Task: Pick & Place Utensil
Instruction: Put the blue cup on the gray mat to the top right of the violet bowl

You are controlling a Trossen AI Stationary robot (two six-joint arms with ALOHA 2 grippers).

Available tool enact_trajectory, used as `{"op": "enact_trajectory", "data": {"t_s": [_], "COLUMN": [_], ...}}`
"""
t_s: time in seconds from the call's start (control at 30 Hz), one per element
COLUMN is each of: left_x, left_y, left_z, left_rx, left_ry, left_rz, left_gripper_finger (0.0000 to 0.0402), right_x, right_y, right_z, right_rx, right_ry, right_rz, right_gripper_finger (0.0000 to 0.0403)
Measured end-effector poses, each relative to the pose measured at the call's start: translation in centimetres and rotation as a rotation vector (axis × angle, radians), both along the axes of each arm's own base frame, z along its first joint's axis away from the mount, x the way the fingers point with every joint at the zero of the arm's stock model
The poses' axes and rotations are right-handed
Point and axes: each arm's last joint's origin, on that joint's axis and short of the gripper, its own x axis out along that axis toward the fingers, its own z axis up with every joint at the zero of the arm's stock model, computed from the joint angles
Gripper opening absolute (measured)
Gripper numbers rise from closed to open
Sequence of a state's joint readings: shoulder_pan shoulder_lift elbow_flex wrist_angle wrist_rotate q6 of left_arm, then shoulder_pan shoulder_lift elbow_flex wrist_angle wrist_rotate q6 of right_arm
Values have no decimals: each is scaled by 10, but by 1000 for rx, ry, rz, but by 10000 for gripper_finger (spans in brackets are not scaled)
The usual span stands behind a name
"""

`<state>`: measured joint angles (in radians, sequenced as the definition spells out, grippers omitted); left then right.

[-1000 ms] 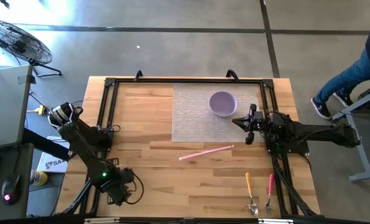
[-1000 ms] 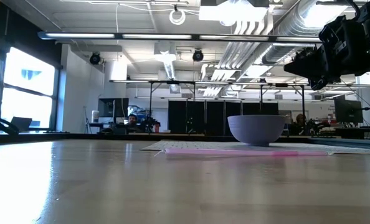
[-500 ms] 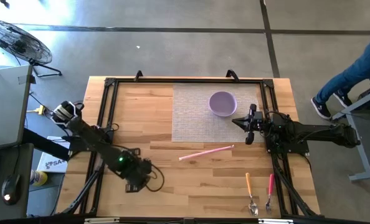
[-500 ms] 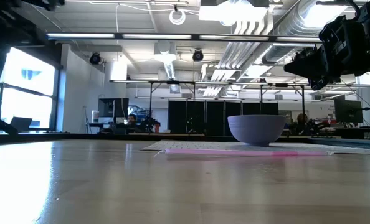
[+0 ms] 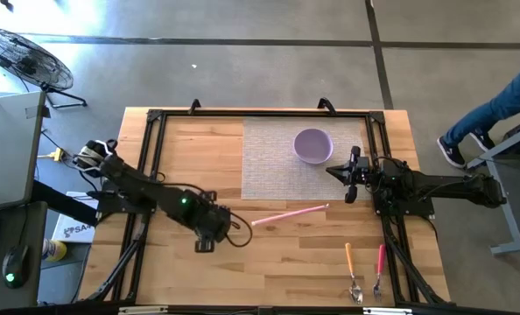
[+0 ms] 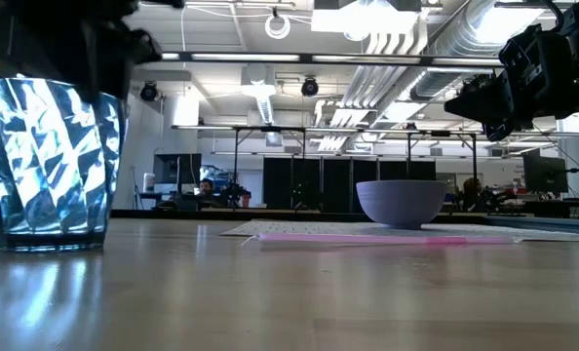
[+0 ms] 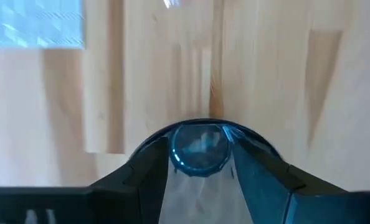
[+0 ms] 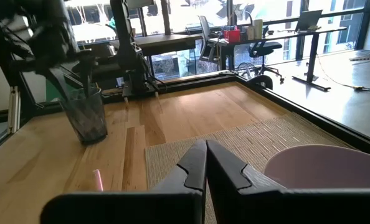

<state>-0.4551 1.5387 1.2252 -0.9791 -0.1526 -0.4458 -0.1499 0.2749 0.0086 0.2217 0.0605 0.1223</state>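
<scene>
A clear faceted glass tumbler (image 6: 51, 166) stands upright at the table's near-middle, with my left gripper (image 5: 209, 232) above it and part open in its mouth. In the high view the gripper hides the glass. A pink straw-like utensil (image 5: 288, 213) lies flat on the wood just right of the gripper. The purple bowl (image 5: 313, 145) sits on the woven placemat (image 5: 269, 157). My right gripper (image 5: 352, 175) hovers shut beside the bowl, over the mat's right edge, touching nothing. My left gripper holds the glass (image 7: 200, 148) from above, pointing down, with both dark fingers inside its mouth. The glass is upright, its base (image 6: 51, 244) at the table surface; whether it rests there I cannot tell.
An orange-handled spoon (image 5: 351, 271) and a pink-handled fork (image 5: 380, 267) lie near the table's near right corner. A black frame (image 5: 151, 157) runs round the table. Bare wood lies between glass and placemat. A person's leg (image 5: 496, 101) shows beyond the right side.
My left arm has swung from the near left corner toward the table's middle, right and slightly far, carrying the glass with it. The glass has come into the low view at its left. My right arm has kept still.
</scene>
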Motion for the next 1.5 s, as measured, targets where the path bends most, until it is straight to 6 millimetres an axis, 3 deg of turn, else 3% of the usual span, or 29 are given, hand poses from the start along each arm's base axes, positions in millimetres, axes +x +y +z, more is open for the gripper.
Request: {"op": "enact_trajectory", "data": {"t_s": [0.17, 0.3, 0.43, 0.57, 0.77, 1.0, 1.23, 1.33, 1.5], "left_x": [-6, -26, -56, -86, -116, -122, -112, -113, -119], "left_y": [-4, -15, -30, -44, -62, -63, -59, -57, -58], "left_z": [36, 57, 64, 61, 41, 10, -10, -22, -49], "left_rx": [90, 113, 102, 110, 144, 168, 166, 166, 178], "left_ry": [-12, -19, -15, -7, -55, -41, -111, -66, -144], "left_rz": [49, 109, 188, 309, 396, 411, 408, 406, 346], "left_gripper_finger": [177, 177, 179, 206, 294, 380, 394, 395, 395], "right_x": [0, 0, 0, 0, 0, 0, 0, 0, 0], "right_y": [0, 0, 0, 0, 0, 0, 0, 0, 0], "right_z": [0, 0, 0, 0, 0, 0, 0, 0, 0], "right_rx": [0, 0, 0, 0, 0, 0, 0, 0, 0], "right_ry": [0, 0, 0, 0, 0, 0, 0, 0, 0], "right_rz": [0, 0, 0, 0, 0, 0, 0, 0, 0], "right_gripper_finger": [4, 3, 1, 3, 3, 3, 2, 1, 4]}}
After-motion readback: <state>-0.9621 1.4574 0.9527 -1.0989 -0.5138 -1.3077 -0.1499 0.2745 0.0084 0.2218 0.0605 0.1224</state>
